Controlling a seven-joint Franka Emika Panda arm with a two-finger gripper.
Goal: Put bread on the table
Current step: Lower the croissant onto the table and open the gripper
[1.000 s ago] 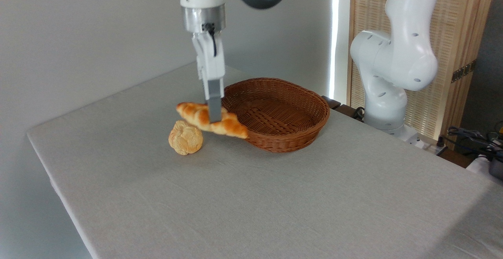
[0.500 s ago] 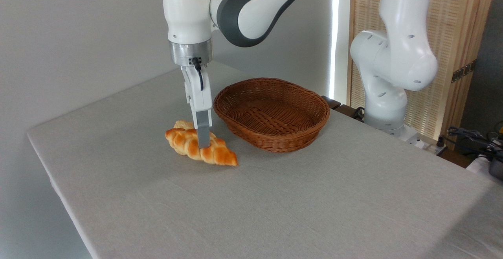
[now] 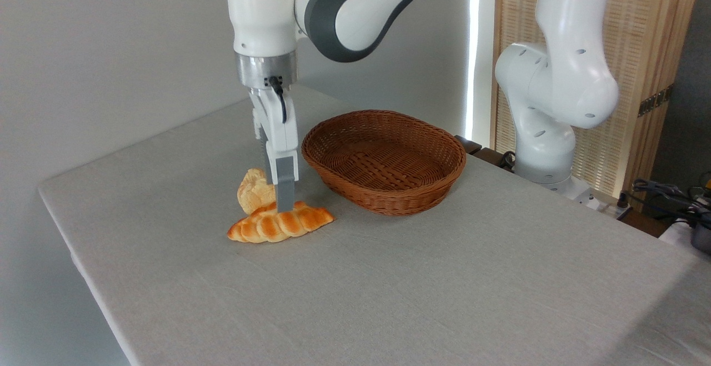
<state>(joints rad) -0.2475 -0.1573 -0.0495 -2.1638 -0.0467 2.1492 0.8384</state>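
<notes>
One fixed camera, raised off the table's (image 3: 389, 288) near corner, looks down diagonally across it; the wicker basket (image 3: 384, 160) sits mid-frame, wall and slatted screen (image 3: 655, 49) behind.

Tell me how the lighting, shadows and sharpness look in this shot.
Fixed camera: soft, even light; a blown-out bright strip glares beside the slatted screen. The bread and wicker basket cast only faint shadows on the table; a darker shade falls across its lower right corner. The pincer and bread look sharp, with no motion blur.
</notes>
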